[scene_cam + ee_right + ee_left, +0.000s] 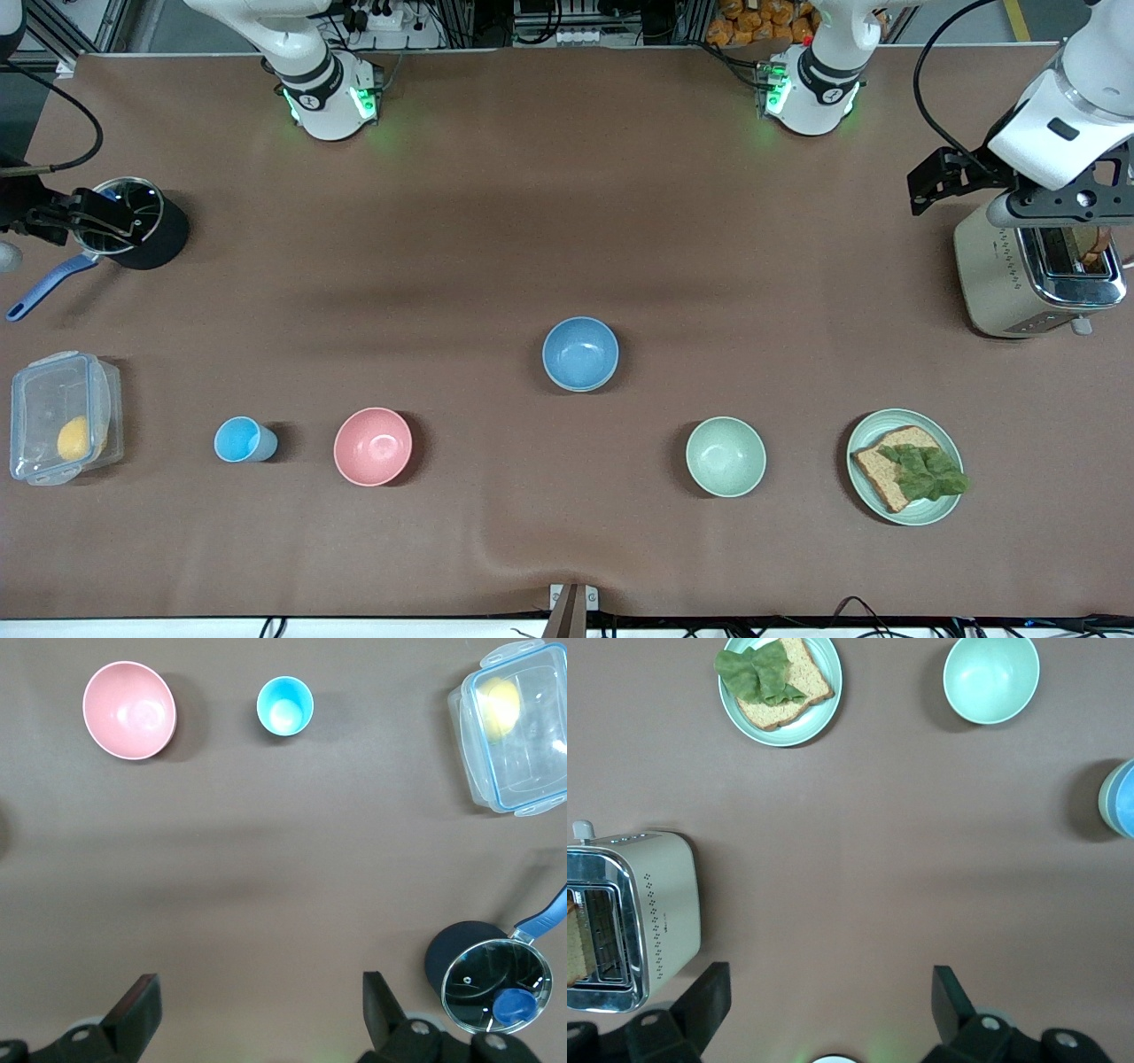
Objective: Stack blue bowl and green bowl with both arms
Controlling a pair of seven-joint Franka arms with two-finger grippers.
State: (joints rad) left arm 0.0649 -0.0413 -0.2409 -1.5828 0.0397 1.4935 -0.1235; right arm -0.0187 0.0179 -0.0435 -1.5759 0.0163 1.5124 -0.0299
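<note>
Plainly, the two bowls stood apart on the worktop, each upright and open side up, neither inside the other. The blue bowl point(580, 354) sat about midway along the worktop; the green bowl point(726, 456) sat nearer the front camera's edge and toward the left arm's end, beside the plate point(946, 509) with bread and lettuce.

The left tool point(828, 1001) hung over the toaster point(997, 292) at the left arm's end of the worktop, its fingers spread wide with nothing between them. The right tool point(261, 1010) hung over the black pot point(159, 239) at the right arm's end, likewise spread and holding nothing.

The relation that mattered was which bowl lay toward which arm: the green bowl lay clearly toward the left arm's end, so that arm looked the nearer one for it. The blue bowl, sitting mid-worktop, lay well apart from both tools, and the right arm seemed free to take it. Round bowls offered no long axis; any rim point would serve.
</note>
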